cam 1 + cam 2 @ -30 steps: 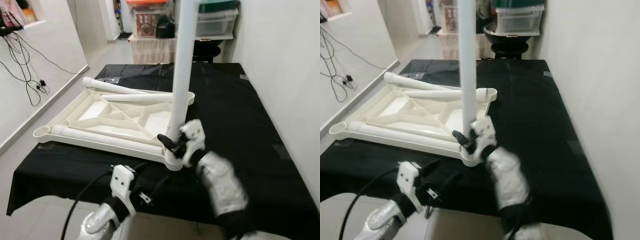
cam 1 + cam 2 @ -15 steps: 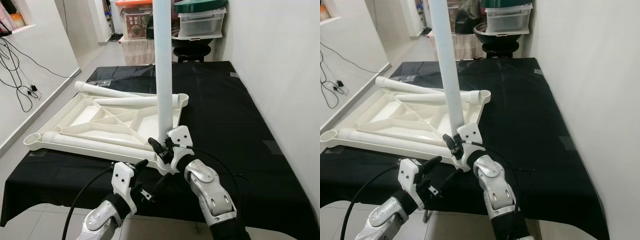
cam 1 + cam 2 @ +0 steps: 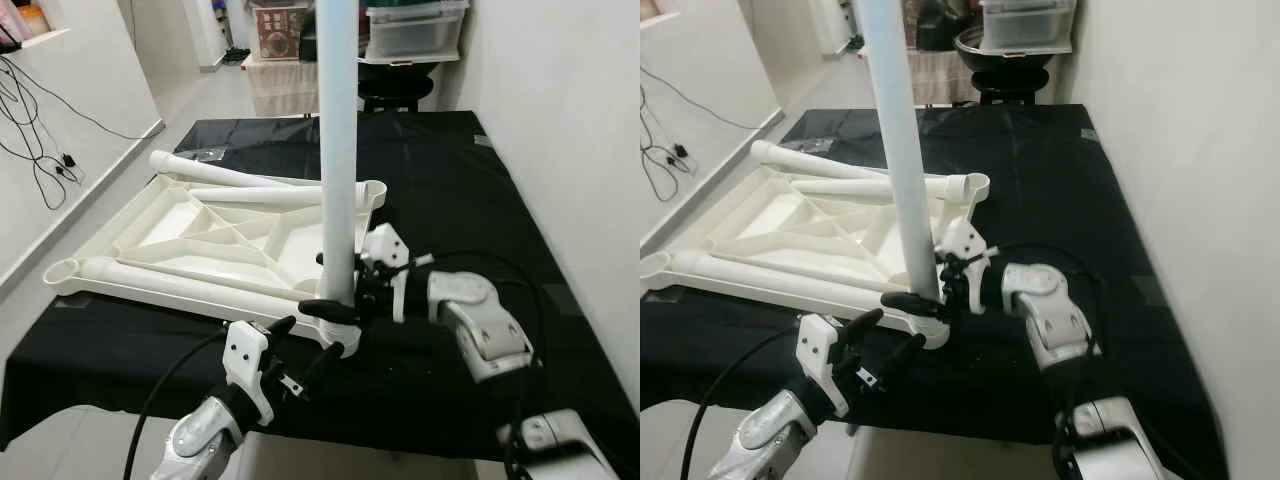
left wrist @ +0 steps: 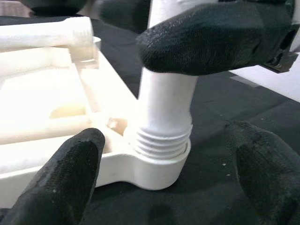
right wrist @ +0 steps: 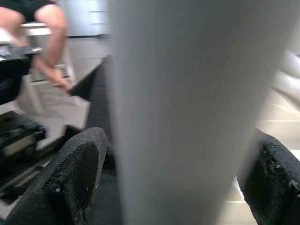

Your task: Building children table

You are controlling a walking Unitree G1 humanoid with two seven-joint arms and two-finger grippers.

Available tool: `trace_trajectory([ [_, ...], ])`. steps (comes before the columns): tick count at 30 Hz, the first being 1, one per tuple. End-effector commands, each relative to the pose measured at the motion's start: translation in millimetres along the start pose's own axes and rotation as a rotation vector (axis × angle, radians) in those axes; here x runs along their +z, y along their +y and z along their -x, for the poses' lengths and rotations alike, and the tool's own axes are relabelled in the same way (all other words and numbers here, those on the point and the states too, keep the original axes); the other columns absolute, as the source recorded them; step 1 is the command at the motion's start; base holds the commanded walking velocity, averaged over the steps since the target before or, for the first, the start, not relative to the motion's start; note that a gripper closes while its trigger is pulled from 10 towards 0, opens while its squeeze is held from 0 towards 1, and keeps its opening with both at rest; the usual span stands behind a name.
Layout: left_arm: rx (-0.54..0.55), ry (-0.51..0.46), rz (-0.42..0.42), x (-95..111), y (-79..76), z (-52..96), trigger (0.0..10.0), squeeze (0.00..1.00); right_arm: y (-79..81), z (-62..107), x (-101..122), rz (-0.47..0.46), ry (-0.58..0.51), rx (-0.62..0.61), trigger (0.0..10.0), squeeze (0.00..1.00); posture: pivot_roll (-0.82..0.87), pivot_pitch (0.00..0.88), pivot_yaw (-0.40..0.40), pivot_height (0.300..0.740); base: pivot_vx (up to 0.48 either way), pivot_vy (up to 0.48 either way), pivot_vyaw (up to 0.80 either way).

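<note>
Fingers [image 3: 322, 308] of the right gripper [image 3: 338, 285] are clamped around the base of the upright table leg [image 3: 338, 140], one black finger seen on each side of the white tube in the right wrist view. The leg is held vertical, its threaded lower end seated in the near corner socket [image 4: 157, 161] of the tabletop [image 3: 190, 250]. The tabletop is laid upside down on a black-covered table [image 3: 450, 200], ribbed underside facing up. Two more legs [image 3: 250, 188] are lying loose across the far part of the tabletop, and another leg [image 3: 170, 282] is lying along its near edge, touching the rim. An empty socket [image 3: 62, 270] is seen at the tabletop's near left corner.

The left gripper [image 3: 290, 350] is hovering just below and in front of the seated corner, at the near table edge. Its fingers [image 4: 65, 178] are spread apart, nothing gripped; in the left wrist view they sit on either side of the socket without touching it.

The bare legs [image 5: 54, 42] of a person are seen in the background of the right wrist view. Storage boxes [image 3: 410, 30] are stacked beyond the far end of the table. Cables [image 3: 40, 130] are hanging on the left wall.
</note>
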State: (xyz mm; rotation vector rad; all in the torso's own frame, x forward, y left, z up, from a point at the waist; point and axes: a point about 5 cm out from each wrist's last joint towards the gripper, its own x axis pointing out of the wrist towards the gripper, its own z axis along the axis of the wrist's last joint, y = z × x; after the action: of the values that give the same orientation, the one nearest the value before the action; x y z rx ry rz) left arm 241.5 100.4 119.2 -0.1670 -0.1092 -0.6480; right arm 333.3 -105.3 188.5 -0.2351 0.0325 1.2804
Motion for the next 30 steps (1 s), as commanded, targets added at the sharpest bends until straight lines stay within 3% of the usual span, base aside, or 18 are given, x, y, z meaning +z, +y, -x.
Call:
trace_trajectory([
  [1,0.015,0.018,-0.003,-5,1.2,1.9,10.0,0.00,3.3,-7.5,-5,-0.023,0.004,0.062,10.0,0.00,0.04,0.068,0.038,0.740,0.000,0.000,0.00],
  [2,0.016,0.018,-0.004,-5,1.0,1.8,10.0,0.00,-0.1,-9.3,-3,-0.038,0.002,0.098,5.0,0.00,0.05,0.066,0.035,0.740,0.000,0.000,0.00],
  [4,0.017,0.019,-0.004,-5,0.9,1.8,10.0,0.00,-2.0,-10.4,-2,-0.050,-0.004,0.124,5.0,0.00,0.05,0.066,0.035,0.740,0.000,0.000,0.00],
  [5,0.018,0.019,-0.005,-5,0.6,1.9,10.0,0.00,-3.4,-12.8,-1,-0.063,-0.006,0.143,0.0,0.00,0.06,0.066,0.035,0.740,0.000,0.000,0.00],
  [11,0.022,0.019,-0.005,-6,-0.1,2.9,10.0,0.00,-3.4,-14.4,-3,-0.073,0.001,0.164,0.0,0.00,0.06,0.068,0.035,0.740,0.000,0.000,0.00],
  [18,0.021,0.021,-0.002,-6,-0.9,4.6,10.0,0.00,-7.8,-7.7,-13,-0.073,-0.010,0.076,0.0,0.00,0.05,0.070,0.036,0.740,0.000,0.000,0.00],
  [19,0.020,0.021,-0.002,-6,-0.9,5.4,10.0,0.00,-9.1,-6.7,-19,-0.077,0.002,0.002,0.0,0.00,0.05,0.072,0.039,0.740,0.000,0.000,0.00],
  [20,0.020,0.023,-0.002,-6,-1.0,6.8,10.0,0.00,-7.2,-6.8,-33,-0.108,0.042,-0.156,0.0,0.00,0.06,0.072,0.032,0.740,0.000,0.000,0.00],
  [22,0.020,0.023,-0.002,-6,-1.0,6.8,10.0,0.00,-7.2,-6.8,-33,-0.108,0.042,-0.156,0.0,0.00,0.06,0.072,0.032,0.740,0.000,0.000,0.00],
  [23,0.019,0.023,-0.002,-6,-1.1,7.8,10.0,0.00,-5.1,-6.1,-43,-0.128,0.075,-0.264,0.0,0.00,0.06,0.072,0.032,0.740,0.000,0.000,0.00],
  [24,0.019,0.023,-0.002,-6,-1.1,7.8,10.0,0.00,-5.1,-6.1,-43,-0.128,0.075,-0.264,0.0,0.00,0.06,0.072,0.032,0.740,0.000,0.000,0.00],
  [25,0.019,0.024,-0.003,-5,-0.9,9.5,10.0,0.00,2.3,-5.2,-60,-0.229,0.100,-0.596,0.0,0.00,0.05,0.082,0.030,0.740,0.000,0.000,0.00],
  [26,0.019,0.025,-0.005,-5,-0.3,10.4,10.0,0.00,24.0,-6.1,-74,-0.285,0.158,-0.756,0.0,0.00,0.05,0.092,0.038,0.740,0.000,0.000,0.00],
  [27,0.019,0.026,-0.005,-4,0.3,10.9,10.0,0.00,38.6,-6.9,-80,-0.311,0.196,-0.830,0.0,0.00,0.04,0.091,0.040,0.740,0.000,0.000,0.00],
  [30,0.019,0.026,-0.005,-4,0.3,10.9,10.0,0.00,38.6,-6.9,-80,-0.311,0.196,-0.830,0.0,0.00,0.04,0.091,0.040,0.740,0.000,0.000,0.00],
])
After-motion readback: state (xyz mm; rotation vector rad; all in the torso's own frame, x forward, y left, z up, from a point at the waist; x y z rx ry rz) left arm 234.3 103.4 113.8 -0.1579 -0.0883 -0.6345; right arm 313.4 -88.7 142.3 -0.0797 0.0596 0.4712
